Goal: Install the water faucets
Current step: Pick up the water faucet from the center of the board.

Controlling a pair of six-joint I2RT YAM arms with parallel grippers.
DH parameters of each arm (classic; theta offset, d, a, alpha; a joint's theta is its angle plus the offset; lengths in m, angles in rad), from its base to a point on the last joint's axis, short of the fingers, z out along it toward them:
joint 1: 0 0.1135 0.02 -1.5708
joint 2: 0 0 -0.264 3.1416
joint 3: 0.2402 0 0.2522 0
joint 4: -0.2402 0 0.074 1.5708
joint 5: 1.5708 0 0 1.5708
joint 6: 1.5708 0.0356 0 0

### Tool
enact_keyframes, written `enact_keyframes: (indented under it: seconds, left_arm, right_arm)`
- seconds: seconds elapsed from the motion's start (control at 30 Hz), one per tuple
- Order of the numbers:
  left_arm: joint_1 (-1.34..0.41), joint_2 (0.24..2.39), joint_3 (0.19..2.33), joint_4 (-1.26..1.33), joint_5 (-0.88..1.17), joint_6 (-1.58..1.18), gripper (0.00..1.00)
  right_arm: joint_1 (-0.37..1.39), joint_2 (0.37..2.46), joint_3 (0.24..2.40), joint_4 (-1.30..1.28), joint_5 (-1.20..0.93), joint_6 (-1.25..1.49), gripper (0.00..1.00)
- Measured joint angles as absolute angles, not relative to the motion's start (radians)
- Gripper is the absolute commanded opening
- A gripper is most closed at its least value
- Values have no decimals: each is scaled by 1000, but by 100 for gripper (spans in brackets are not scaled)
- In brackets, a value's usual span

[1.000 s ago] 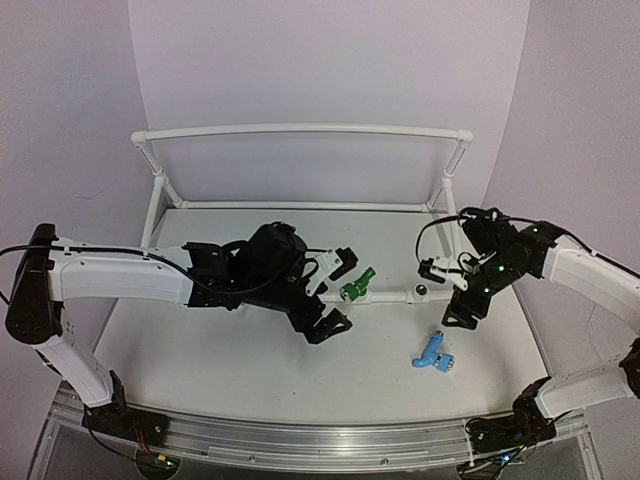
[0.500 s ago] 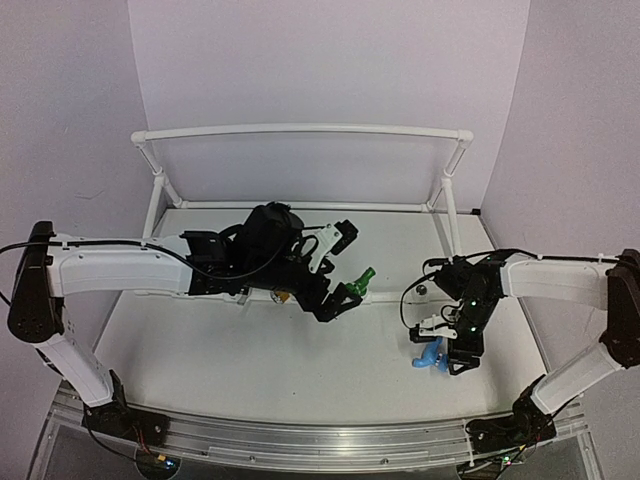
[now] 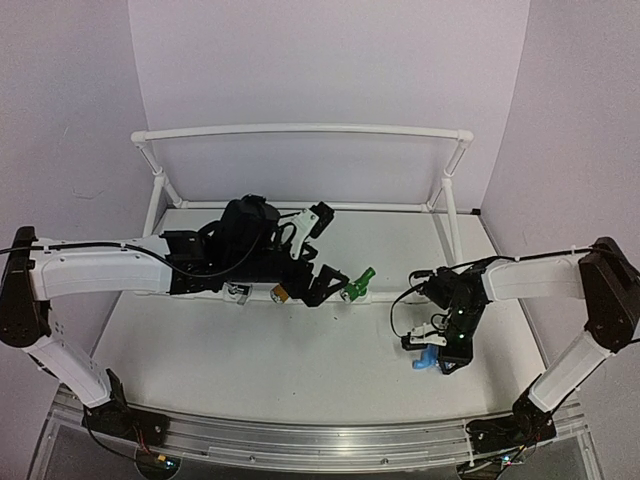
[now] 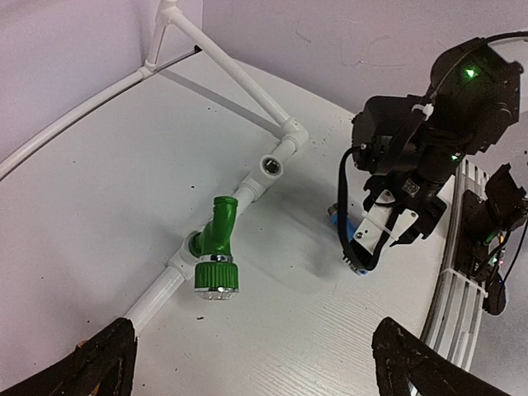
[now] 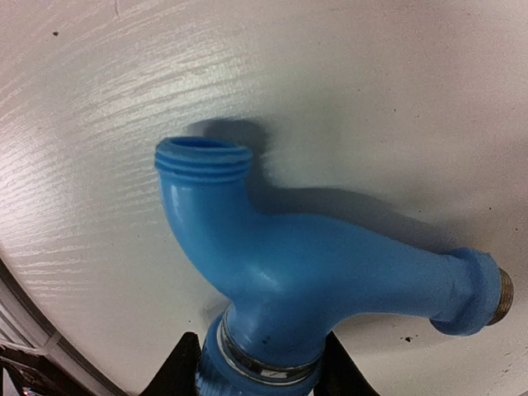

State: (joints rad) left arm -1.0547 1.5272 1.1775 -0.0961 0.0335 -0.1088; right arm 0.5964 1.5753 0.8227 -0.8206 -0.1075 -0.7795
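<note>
White table (image 5: pixel 396 74): your right gripper (image 5: pixel 257 373) pinches the blue plastic faucet (image 5: pixel 313 264), probably light, stiff, slick, ringed nozzle between its jaws

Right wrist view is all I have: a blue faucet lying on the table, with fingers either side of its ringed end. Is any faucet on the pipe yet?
Observer: Yes, the green faucet sits in a tee on the white pipe.
Operator: Is there a free port for the blue faucet?
Observer: The round opening next along the pipe, beyond the green one, is empty.
Operator: And the left arm?
Observer: The left gripper hangs open above the pipe, holding nothing.
</note>
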Motion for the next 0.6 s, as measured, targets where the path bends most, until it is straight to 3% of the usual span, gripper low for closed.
enact_keyframes:
  seconds: [0.17, 0.37, 0.6]
  left_arm:
    - [-1014, 1497, 1144, -89, 62, -152, 94]
    - [-945, 1489, 1149, -121, 176, -221, 84]
    - [-909, 1614, 1387, -311, 415, -276, 74]
  right_arm:
    - [596, 1539, 847, -845, -101, -793, 14]
    - [603, 1377, 992, -947, -88, -939, 14]
    - [731, 1249, 1194, -1054, 18, -1150, 13]
